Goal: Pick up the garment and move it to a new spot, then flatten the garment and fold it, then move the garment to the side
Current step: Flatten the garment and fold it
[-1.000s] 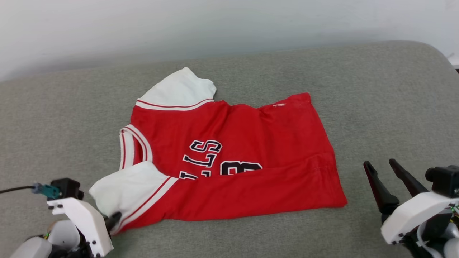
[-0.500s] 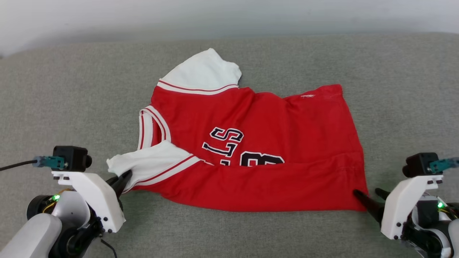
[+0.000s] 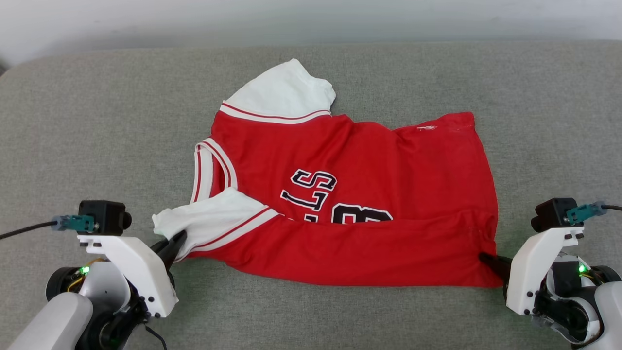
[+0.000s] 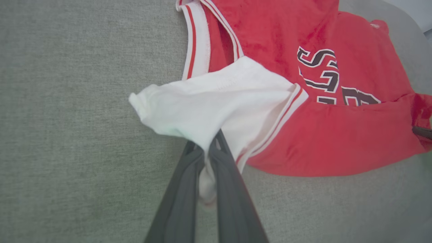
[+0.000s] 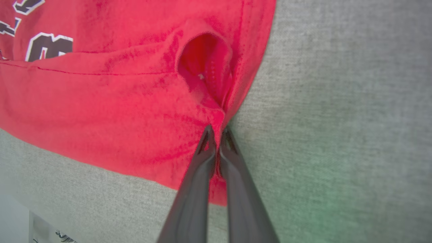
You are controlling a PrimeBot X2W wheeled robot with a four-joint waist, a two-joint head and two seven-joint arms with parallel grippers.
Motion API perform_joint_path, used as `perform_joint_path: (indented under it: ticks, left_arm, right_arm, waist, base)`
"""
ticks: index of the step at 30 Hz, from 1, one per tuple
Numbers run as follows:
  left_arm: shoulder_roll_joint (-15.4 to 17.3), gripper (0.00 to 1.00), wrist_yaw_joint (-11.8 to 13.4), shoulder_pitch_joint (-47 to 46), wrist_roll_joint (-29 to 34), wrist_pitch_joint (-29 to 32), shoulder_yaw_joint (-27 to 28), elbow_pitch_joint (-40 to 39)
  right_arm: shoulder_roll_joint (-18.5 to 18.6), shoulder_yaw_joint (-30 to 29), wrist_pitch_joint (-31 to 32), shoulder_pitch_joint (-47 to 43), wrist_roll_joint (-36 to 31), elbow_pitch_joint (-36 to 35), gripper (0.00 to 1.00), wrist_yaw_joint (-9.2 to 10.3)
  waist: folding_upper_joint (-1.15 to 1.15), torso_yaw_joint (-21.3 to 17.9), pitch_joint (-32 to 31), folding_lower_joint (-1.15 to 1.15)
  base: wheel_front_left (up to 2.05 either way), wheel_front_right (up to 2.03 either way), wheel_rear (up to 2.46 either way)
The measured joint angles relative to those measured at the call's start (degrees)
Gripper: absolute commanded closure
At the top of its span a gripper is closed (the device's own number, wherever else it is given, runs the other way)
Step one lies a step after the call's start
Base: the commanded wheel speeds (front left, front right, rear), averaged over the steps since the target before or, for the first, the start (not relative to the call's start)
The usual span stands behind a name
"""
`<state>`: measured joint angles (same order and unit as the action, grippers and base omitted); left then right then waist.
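Garment [image 3: 350,194] sits mid-cushion [image 3: 97,121], long axis left-right, collar toward the left edge, near strip lapped over the lettering. Left gripper [image 4: 211,148] fingers clamped on the near white sleeve. Right gripper [image 5: 217,130] fingers clamped on the near hem corner. Cloth lies beyond both grips, so the fold likely goes toward the far edge.

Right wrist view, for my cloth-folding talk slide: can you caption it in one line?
Right gripper shut on a bunched corner of the red garment, which lies on a grey fabric surface.
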<state>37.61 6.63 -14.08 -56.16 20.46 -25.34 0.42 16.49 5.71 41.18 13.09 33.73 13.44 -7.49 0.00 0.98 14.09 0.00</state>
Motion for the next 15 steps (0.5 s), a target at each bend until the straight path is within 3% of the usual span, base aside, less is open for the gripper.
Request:
perform_joint_path:
  ticks: [8,15]
  left_arm:
    - [-0.14,1.0,1.03,1.84,-0.21,-0.87,0.19,0.05]
    - [-0.32,1.0,3.42,6.19,-0.6,-1.47,0.12,-0.93]
  right_arm:
    - [1.9,3.6,-2.35,0.42,1.01,-1.45,1.0,-0.01]
    - [3.02,6.97,-3.88,-1.22,1.65,-3.98,1.0,-0.01]
  waist:
    - [0.0,-0.51,-3.48,0.0]
    - [0.0,-0.78,-8.44,0.0]
  base:
    - [0.0,0.0,0.0]
    - [0.0,0.0,0.0]
